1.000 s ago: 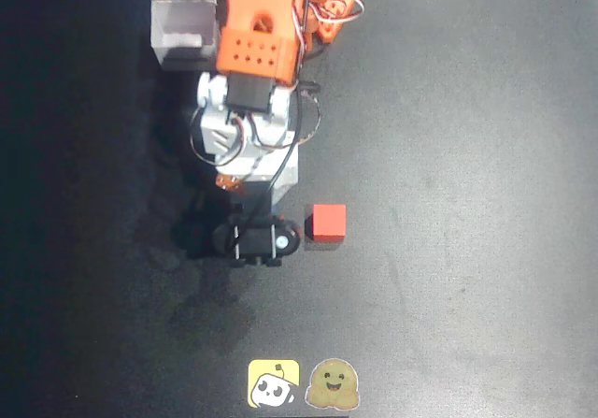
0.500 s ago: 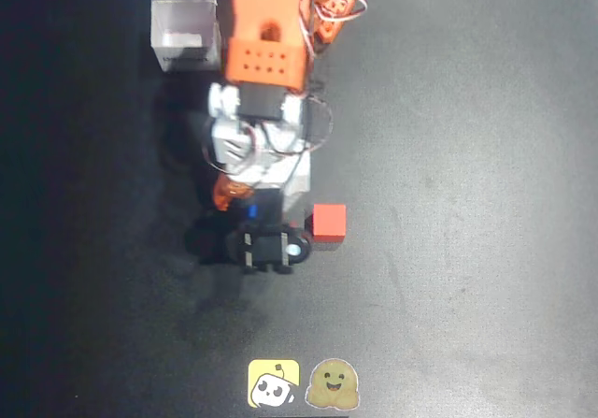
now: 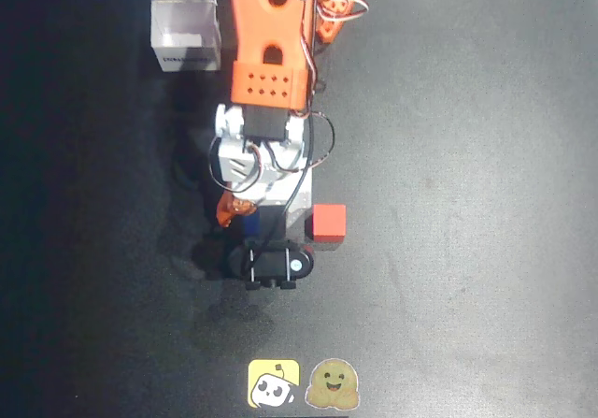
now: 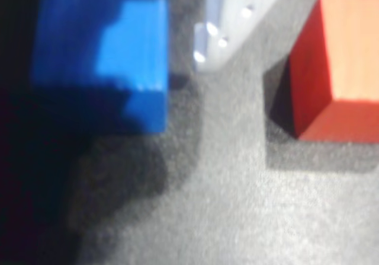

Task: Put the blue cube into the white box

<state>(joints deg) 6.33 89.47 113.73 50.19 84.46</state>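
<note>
A matte bright-blue cube sits on the grainy black tabletop beside a pale gripper finger, its left side lost in shadow. The gripper hangs over it; its grip cannot be made out. A red cube lies near. The thin-walled white cardboard box stands well apart.

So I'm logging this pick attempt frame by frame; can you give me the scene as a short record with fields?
blue cube: on the table under the arm's end, close in the wrist view; a blue sliver beside the orange finger from overhead
gripper: down at the blue cube; whether it grips cannot be told
red cube: free on the table, right of the arm in the overhead view
white box: upper left, apart from the arm
table: dark mat
stickers: two at the bottom edge
</note>
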